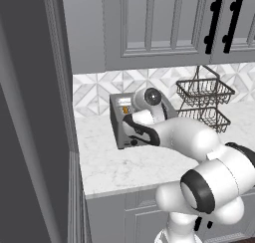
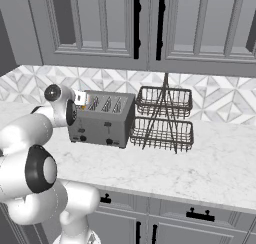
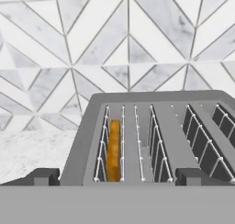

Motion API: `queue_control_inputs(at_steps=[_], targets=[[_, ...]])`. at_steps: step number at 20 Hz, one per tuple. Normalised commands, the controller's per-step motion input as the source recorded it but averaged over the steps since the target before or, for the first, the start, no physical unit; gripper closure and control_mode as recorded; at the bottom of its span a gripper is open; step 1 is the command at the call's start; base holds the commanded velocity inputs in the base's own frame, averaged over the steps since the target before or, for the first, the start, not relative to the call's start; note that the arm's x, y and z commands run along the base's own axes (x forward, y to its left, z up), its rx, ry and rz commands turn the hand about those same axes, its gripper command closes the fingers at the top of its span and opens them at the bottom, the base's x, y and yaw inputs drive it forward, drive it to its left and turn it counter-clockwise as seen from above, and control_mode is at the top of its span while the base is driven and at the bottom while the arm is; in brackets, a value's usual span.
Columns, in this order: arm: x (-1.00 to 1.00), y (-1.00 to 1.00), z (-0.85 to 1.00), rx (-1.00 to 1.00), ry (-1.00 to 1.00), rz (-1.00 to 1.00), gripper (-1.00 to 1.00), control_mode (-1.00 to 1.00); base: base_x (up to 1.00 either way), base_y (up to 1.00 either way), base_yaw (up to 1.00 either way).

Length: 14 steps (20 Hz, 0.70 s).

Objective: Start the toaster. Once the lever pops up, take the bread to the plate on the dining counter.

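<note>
Counter (image 2: 210,163) of white veined marble runs under grey wall cabinets (image 2: 95,23) with a geometric tiled backsplash (image 3: 128,39) behind it, and this is the wall counter where the toasting step belongs. The robot's arm reaches in from the base and bends low over the near end of the counter, so that its hand sits just above the appliance.

The toaster (image 2: 102,120) stands against the backsplash, its front with levers and black knobs facing the robot. Just beside it to the right stands a two-tier wire basket (image 2: 162,120); whether they touch cannot be told.

The gripper (image 3: 117,179) hangs close at the toaster's front edge, looking down into the slots. Its jaws stand wide apart and hold nothing, the two dark fingertips (image 3: 43,176) framing the left pair of slots. That placement suits a push down on the lever below, which is probably the step in hand.

The bread (image 3: 113,149) sits upright deep in the leftmost slot, between the wire guides, so it is not yet ready to be lifted out.
</note>
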Motion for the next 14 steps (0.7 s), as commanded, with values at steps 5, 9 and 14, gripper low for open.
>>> queue_control_inputs(at_steps=[5, 9, 14], targets=[[0.0, 0.0, -0.07, 0.0, 0.0, 0.0, -1.0, -1.0, 0.0, 0.0, 0.0], [0.0, 0.0, 0.0, 0.0, 0.01, 0.0, -1.0, -1.0, 0.0, 0.0, 0.0], [0.05, 0.05, -0.01, 0.0, 0.02, 0.0, -1.0, -1.0, 0.0, 0.0, 0.0]])
